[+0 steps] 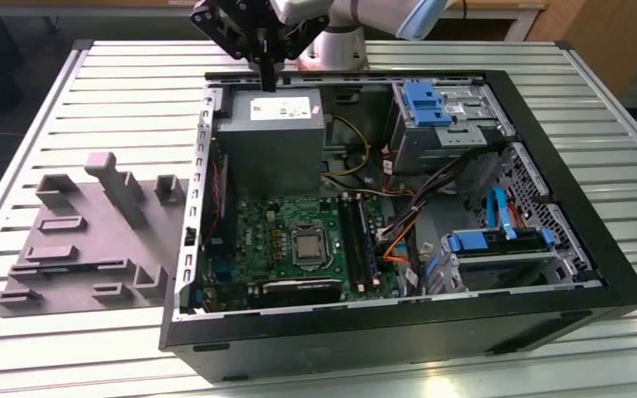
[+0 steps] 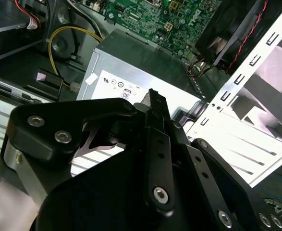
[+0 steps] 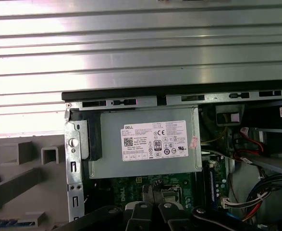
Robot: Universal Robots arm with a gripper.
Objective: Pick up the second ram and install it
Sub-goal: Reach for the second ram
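gripper (image 1: 265, 86): pinched narrow, nothing seen held — high over far rim of case (image 1: 430, 75) | 2nd ram — seated in slots (image 1: 354, 236)? cannot tell

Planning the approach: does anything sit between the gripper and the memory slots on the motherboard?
The gripper hangs over the grey power supply, which lies between it and the memory slots. Nothing covers the slots from above. Cables run beside them on the exterior view's right.

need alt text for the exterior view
A robot arm's gripper hangs above the grey power supply in an open computer case on a slatted table. A grey tray sits beside the case at the exterior view's left.
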